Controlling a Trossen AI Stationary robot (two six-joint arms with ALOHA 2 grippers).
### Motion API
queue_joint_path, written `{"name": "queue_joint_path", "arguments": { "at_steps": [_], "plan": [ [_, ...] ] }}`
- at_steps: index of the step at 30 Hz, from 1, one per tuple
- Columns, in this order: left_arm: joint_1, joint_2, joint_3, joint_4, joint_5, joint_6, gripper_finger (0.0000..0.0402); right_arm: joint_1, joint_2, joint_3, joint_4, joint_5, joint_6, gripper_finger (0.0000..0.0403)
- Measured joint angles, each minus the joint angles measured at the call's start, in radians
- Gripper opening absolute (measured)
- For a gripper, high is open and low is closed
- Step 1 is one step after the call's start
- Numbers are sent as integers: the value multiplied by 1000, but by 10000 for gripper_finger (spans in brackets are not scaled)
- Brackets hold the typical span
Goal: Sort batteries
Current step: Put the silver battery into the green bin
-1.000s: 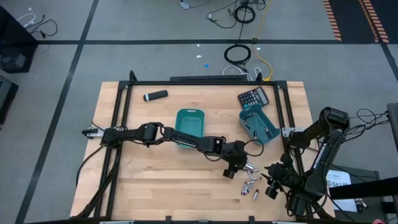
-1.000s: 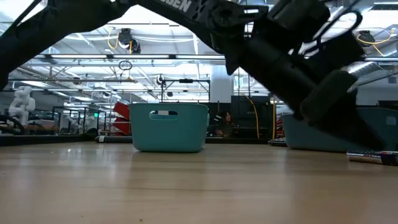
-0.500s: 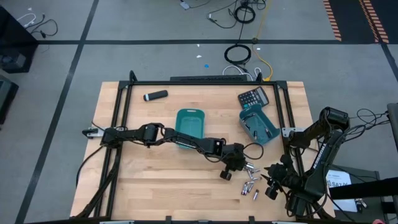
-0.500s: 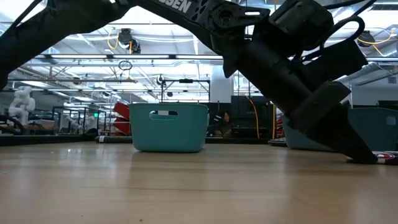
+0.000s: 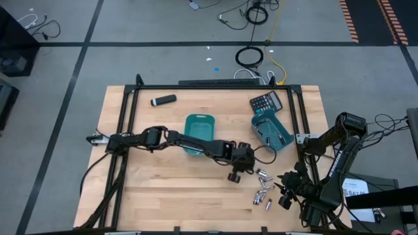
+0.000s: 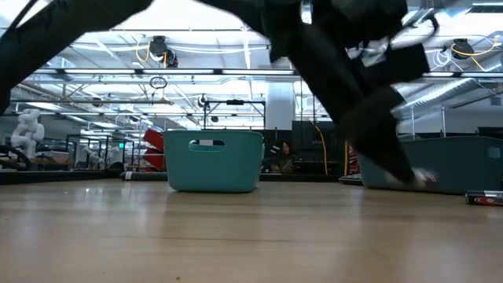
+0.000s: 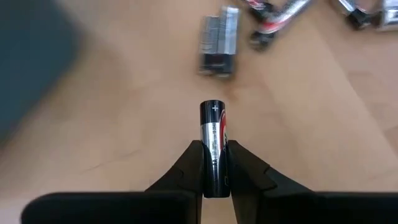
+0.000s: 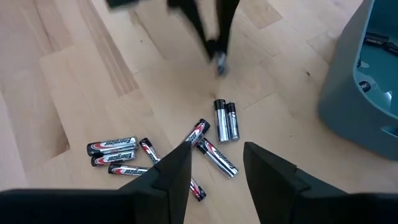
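Several batteries (image 5: 262, 189) lie loose on the wooden table at the near right; they also show in the right wrist view (image 8: 214, 127). My left gripper (image 5: 234, 175) hangs just left of this pile, shut on one dark battery (image 7: 214, 143). It appears in the low view as a blurred dark shape (image 6: 393, 153). My right gripper (image 5: 285, 196) waits at the pile's right, near the table's right edge. It stands open (image 8: 217, 152) above the pile with nothing between its fingers. My left gripper pinches the battery's lower half (image 7: 214, 171) between its two fingers (image 7: 241, 169). The battery lies along the fingers, and its free end (image 7: 213, 111) sticks out past their tips. The fingers slant down from the table's left, and the battery is lifted clear of the table.
Two teal bins stand farther back, one at the middle (image 5: 200, 132) and one to the right (image 5: 271, 130) that holds a few small things. A dark calculator (image 5: 266, 101) lies behind the right bin. A black cylinder (image 5: 163, 100) lies at the far left.
My left gripper stood with its tip down on the table at the pile half a second ago. It has since risen with one battery between its fingers and drawn back toward the table's left. The other batteries have stayed where they were.
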Motion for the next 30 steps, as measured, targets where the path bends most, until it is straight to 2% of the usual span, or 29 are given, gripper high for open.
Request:
{"name": "queue_joint_path", "arguments": {
  "at_steps": [4,8,15,21,30],
  "plan": [
    [-4,-69,3,-115,-114,21,51,1,0,0,13,5,3,137],
    [0,-133,3,-273,-193,14,51,1,0,-7,28,54,4,137],
    [42,-238,5,-658,-353,-125,51,1,0,-8,41,118,-1,137],
    [116,-262,4,-969,-364,-258,51,1,0,-8,95,156,-66,137],
    [194,-259,-115,-936,-315,-237,81,1,0,-8,159,157,-129,137]
  ]
}}
